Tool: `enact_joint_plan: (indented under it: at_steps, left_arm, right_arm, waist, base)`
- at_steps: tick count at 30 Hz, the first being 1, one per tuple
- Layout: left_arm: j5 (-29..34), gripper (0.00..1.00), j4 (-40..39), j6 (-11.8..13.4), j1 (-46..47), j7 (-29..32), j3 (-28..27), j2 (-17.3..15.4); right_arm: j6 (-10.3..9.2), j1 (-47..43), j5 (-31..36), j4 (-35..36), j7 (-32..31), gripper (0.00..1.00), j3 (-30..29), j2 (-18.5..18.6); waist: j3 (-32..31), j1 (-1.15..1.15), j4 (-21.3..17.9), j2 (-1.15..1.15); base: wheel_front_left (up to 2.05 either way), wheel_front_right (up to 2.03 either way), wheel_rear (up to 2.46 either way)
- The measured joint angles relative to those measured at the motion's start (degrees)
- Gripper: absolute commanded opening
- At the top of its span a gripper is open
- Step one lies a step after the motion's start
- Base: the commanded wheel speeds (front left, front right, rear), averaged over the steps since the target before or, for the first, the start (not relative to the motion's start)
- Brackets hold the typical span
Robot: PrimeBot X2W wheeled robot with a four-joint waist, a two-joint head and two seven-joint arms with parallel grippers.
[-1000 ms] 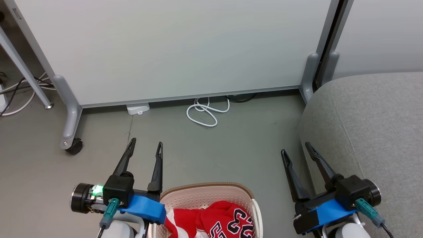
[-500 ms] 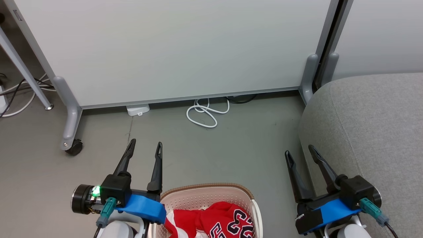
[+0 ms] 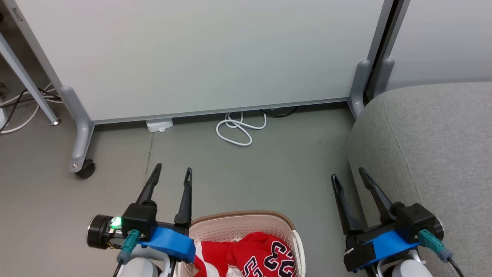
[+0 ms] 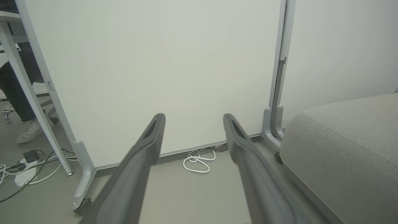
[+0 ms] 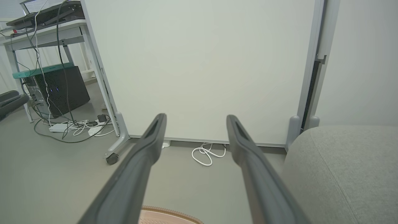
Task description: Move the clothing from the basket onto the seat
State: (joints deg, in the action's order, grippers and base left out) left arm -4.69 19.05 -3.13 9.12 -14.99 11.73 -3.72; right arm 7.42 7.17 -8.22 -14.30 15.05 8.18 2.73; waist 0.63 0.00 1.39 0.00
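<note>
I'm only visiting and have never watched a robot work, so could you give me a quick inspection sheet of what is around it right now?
Surface: grey floor; the basket stands on it.
Job's things: red clothing lies in the cream basket, between the two arms; the grey seat is at the robot's right, with no clothing on its visible part.
Clutter: small white box at the partition's foot.
Grippers: left gripper and right gripper are both open and hold nothing.
Cables: white cable looped on the floor; tangled cables under a desk.
Surroundings: white wheeled partition ahead; computer tower; a person's shoe.
</note>
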Motion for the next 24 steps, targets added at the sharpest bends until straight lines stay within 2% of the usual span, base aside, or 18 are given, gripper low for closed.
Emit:
enact_joint_plan:
  at_steps: [12,21,24]
  left_arm:
    - [3.0,1.0,9.4,-3.4,7.7,0.0,5.8,-3.0]
    - [3.8,1.0,20.6,-4.2,16.4,-0.1,13.4,-4.8]
    - [3.5,1.0,25.0,-4.3,19.4,-0.1,17.7,-5.2]
  right_arm:
    - [0.01,3.3,1.7,1.7,0.0,1.0,-0.2,0.0]
    - [0.01,8.1,4.0,3.3,0.0,1.0,0.2,0.0]
    - [0.02,10.1,4.8,3.9,0.0,1.0,0.6,0.0]
  waist:
    - [5.0,0.0,-0.8,0.0]
    - [12.7,0.0,-2.1,0.0]
    - [15.7,0.0,-2.6,0.0]
  base:
    - [0.0,0.0,0.0]
    - [0.0,0.0,0.0]
    - [0.0,0.0,0.0]
